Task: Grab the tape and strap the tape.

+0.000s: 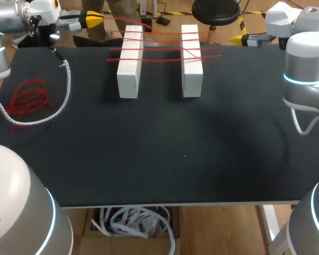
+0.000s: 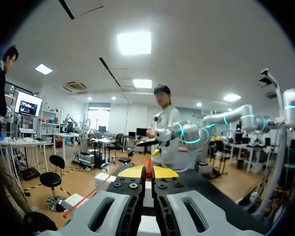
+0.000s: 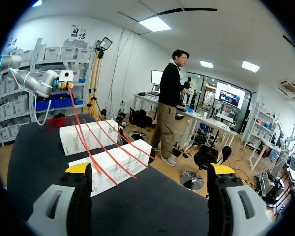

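A black surface [image 1: 165, 159] is carrying two white blocks [image 1: 130, 61], standing side by side toward its far edge. Nearer than the blocks and to their left, one loose red coil [image 1: 27, 98] is lying, partly ringed by a white spiral cable [image 1: 64, 90]. Red tape [image 1: 162, 48] is crossing both blocks in several strands, too crowded to count. Faint print on one block's side is too small to read. Beyond the blocks' left, the left gripper [image 1: 93, 20] is pinching the tape. Beyond their right, the right gripper [image 3: 150, 169] is standing wide open, gripping nothing.
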You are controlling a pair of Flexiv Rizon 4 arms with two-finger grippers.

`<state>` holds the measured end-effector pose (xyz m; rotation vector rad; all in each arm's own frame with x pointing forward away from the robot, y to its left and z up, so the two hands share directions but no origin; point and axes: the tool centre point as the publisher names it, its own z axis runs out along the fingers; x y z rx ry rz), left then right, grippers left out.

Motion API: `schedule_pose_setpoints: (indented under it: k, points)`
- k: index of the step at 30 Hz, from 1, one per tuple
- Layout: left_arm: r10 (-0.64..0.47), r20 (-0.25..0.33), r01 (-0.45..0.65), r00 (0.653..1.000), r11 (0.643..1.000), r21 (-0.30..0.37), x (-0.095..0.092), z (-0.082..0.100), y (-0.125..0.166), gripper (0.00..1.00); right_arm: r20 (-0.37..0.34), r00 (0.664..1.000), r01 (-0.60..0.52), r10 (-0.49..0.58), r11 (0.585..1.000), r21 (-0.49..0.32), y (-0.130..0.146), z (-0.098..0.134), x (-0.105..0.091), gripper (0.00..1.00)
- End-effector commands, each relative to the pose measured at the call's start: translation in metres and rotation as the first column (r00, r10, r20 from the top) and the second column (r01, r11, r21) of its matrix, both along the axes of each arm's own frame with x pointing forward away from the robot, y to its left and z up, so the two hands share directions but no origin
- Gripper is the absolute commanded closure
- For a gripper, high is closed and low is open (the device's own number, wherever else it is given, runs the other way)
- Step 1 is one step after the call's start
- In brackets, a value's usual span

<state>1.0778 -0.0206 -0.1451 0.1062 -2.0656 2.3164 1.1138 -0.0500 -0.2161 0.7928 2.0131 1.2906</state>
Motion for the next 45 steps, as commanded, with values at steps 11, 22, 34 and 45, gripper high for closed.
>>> schedule_pose_setpoints:
  k: [11,22,34,45]
  points:
    - [0.045,0.009,-0.044,0.999,0.995,-0.091,0.011,0.033,-0.016,1.0,0.0,1.0,0.0,0.0,1.0,0.0,0.0,0.0,0.0,0.0]
    - [0.05,0.006,-0.049,0.999,0.992,-0.12,0.01,0.041,-0.02,1.0,0.0,1.0,0.0,0.0,1.0,0.0,0.0,0.0,0.0,0.0]
    - [0.05,0.006,-0.049,0.999,0.992,-0.12,0.01,0.041,-0.02,1.0,0.0,1.0,0.0,0.0,1.0,0.0,0.0,0.0,0.0,0.0]
    - [-0.061,0.046,0.067,0.997,0.987,-0.145,0.008,0.052,-0.058,1.0,0.0,1.0,0.0,0.0,1.0,0.0,0.0,0.0,0.0,0.0]
